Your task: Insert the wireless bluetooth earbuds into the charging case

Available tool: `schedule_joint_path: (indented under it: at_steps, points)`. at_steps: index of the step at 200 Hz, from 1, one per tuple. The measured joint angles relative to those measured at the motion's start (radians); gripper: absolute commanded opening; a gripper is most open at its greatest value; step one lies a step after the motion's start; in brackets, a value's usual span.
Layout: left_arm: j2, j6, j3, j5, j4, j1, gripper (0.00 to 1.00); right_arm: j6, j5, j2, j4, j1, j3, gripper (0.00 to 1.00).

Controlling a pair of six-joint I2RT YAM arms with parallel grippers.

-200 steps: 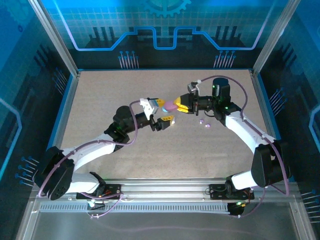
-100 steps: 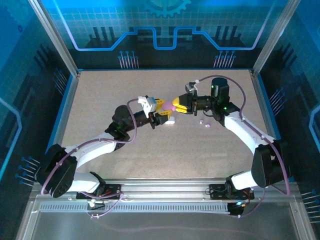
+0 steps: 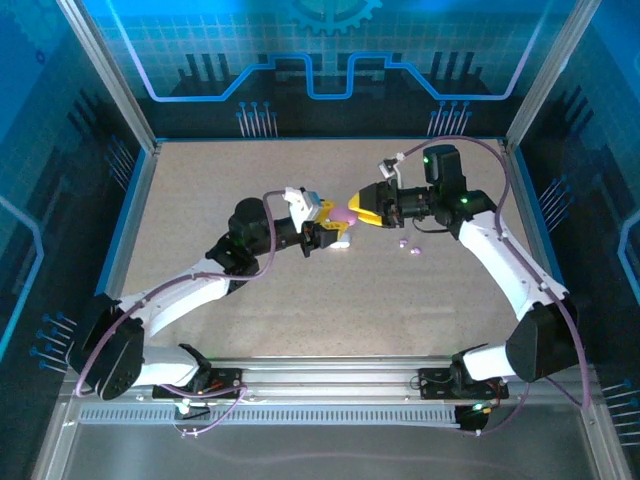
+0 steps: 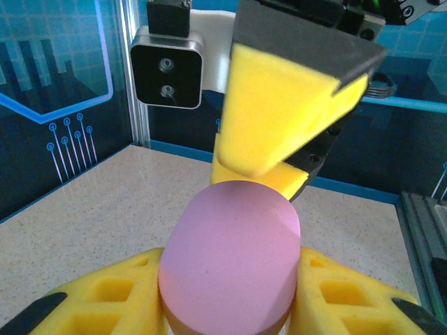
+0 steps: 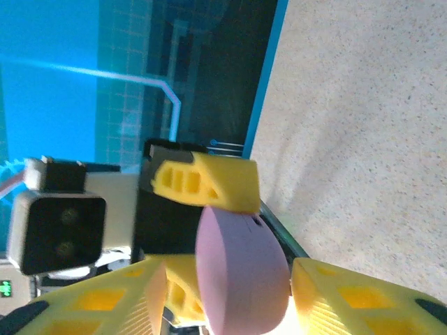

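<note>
Above mid-table, we see the left gripper [image 3: 333, 226] pinching the pink charging case [image 4: 230, 269] while the right gripper [image 3: 360, 212] stands parted around its far end; a shallow pinch could let it twist or drop beside the two purple earbuds [image 3: 404, 243] on the table [image 3: 200, 180].

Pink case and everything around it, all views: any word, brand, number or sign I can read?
No readable text anywhere.
Pink case: plain face, no print.
Back wall: line graphics and a gear outline, no letters.
Green lit mark at the left edge of the right wrist view: too blurred to read.
</note>
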Motion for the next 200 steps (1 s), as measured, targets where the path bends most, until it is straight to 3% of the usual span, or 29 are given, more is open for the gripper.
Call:
schedule_joint_path:
  at_steps: [39, 120, 146, 181, 200]
  points:
    - [-0.011, 0.031, 0.030, 0.009, -0.091, -0.002, 0.28, -0.070, -0.006, -0.004, -0.087, 0.000, 0.000, 0.47]
    - [-0.011, 0.097, 0.079, 0.028, -0.205, -0.002, 0.28, -0.042, -0.053, 0.009, -0.051, 0.002, -0.019, 0.37]
    - [-0.011, 0.125, 0.097, 0.028, -0.250, 0.002, 0.31, -0.035, -0.058, 0.015, -0.048, 0.002, -0.020, 0.27]
    - [-0.011, 0.139, 0.107, 0.027, -0.278, 0.005, 0.39, -0.011, -0.067, 0.018, -0.013, 0.001, -0.036, 0.20]
    - [-0.011, 0.135, 0.107, 0.027, -0.282, 0.008, 0.53, 0.040, -0.090, 0.018, 0.058, -0.002, -0.069, 0.20]
